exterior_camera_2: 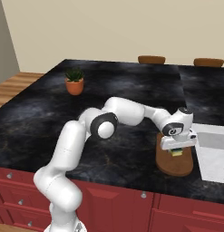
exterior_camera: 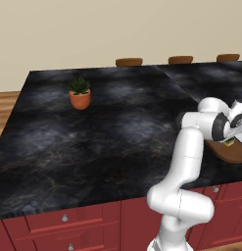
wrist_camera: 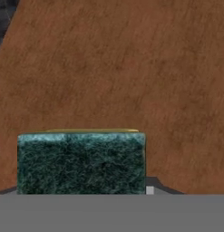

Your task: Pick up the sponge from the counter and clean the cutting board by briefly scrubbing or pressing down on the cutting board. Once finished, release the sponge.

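Observation:
The brown wooden cutting board (exterior_camera_2: 172, 165) lies on the black counter (exterior_camera_2: 122, 90) near its front edge, just left of the sink. My gripper (exterior_camera_2: 177, 151) hangs low over the board's middle, shut on the sponge (exterior_camera_2: 177, 153), which shows green and yellow under the hand. From the left base view the sponge (exterior_camera: 230, 142) peeks out below the wrist, above the cutting board (exterior_camera: 233, 154). Close up, the sponge's dark green top (wrist_camera: 81, 163) sits over the board's wood grain (wrist_camera: 131, 68), hiding my fingers. I cannot tell whether the sponge touches the board.
A potted plant (exterior_camera: 80, 98) stands far back left on the counter. A white sink (exterior_camera_2: 215, 156) is set in right of the board. Brown chair backs (exterior_camera: 129, 62) line the counter's far edge. Red cabinets (exterior_camera_2: 113, 199) run below the front edge.

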